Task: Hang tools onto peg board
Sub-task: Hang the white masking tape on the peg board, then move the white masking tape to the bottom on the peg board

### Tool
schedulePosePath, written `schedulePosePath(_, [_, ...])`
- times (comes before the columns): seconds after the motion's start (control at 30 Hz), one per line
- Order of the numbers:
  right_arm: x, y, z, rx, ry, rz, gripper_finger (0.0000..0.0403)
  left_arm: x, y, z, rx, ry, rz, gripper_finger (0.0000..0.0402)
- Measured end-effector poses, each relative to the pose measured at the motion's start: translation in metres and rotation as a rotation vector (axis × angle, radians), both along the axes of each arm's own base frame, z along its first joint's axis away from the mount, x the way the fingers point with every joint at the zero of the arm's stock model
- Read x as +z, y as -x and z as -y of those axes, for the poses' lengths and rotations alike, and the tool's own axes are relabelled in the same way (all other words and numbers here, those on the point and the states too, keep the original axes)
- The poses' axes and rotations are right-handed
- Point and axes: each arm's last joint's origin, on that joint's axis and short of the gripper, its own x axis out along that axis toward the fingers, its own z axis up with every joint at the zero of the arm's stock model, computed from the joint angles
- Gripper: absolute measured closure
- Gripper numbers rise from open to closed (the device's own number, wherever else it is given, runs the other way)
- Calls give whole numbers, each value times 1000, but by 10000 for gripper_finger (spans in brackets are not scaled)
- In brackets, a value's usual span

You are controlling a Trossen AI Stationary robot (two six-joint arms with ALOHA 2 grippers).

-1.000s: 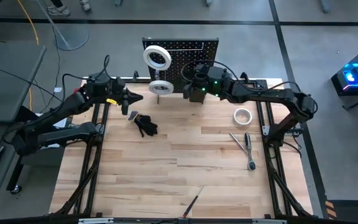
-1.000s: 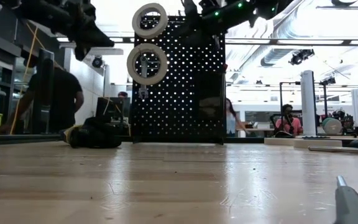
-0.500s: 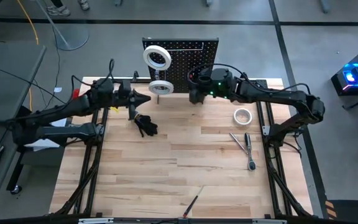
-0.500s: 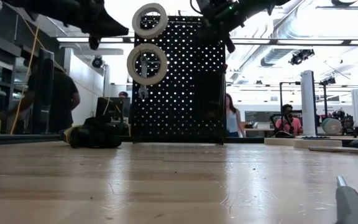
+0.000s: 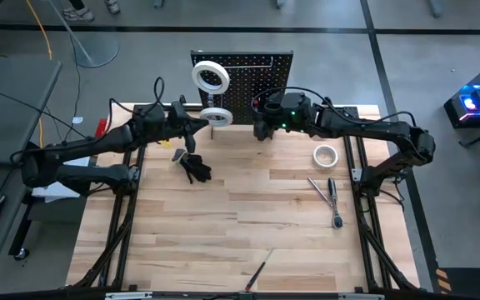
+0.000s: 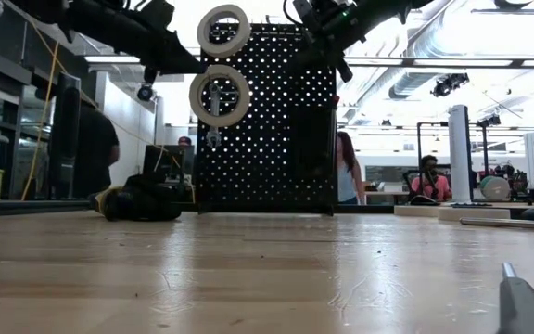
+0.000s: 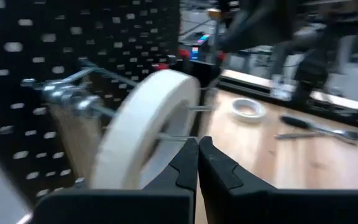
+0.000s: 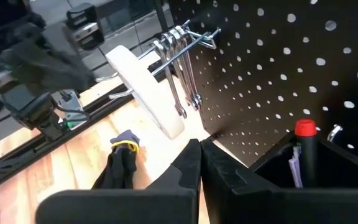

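My left claw (image 5: 198, 127): fingers pressed together, holding nothing, beside the lower round white tape roll (image 5: 214, 117) | my right claw (image 5: 262, 132): pinched closed, empty, by the little black bin (image 8: 303, 163) | holey black peg board (image 5: 248, 71) stands at the wooden tabletop's (image 5: 240, 217) back edge | shiny wrenches (image 8: 180, 65) hang on it

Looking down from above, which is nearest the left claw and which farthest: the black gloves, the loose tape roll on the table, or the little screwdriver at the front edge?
From the left gripper:
1. Black gloves, just below it on the table.
2. Loose tape roll, across on the right side.
3. Screwdriver, at the table's front edge.
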Motion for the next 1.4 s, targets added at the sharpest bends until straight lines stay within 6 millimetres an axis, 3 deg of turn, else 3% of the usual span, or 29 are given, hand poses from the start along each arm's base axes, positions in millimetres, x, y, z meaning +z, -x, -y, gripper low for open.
schedulePosePath(0.3, [0,-2,-7,26,-3,2,403,-1,1,-4,106,-76,-43,401])
schedulePosePath(0.73, [0,-7,-22,71,-5,5,403,-12,-7,-19,171,-55,-66,402])
schedulePosePath(0.97, [0,-9,-29,93,-4,4,403,21,11,-6,165,-77,7,402])
schedulePosePath(1.1, [0,-9,-28,82,-27,14,403,42,22,-2,176,-173,51,402])
schedulePosePath(1.23, [1,-9,-28,74,-44,32,403,51,23,-17,292,-192,40,396])
schedulePosePath(1.4, [4,-10,-29,102,-48,65,403,58,22,-40,329,-126,71,353])
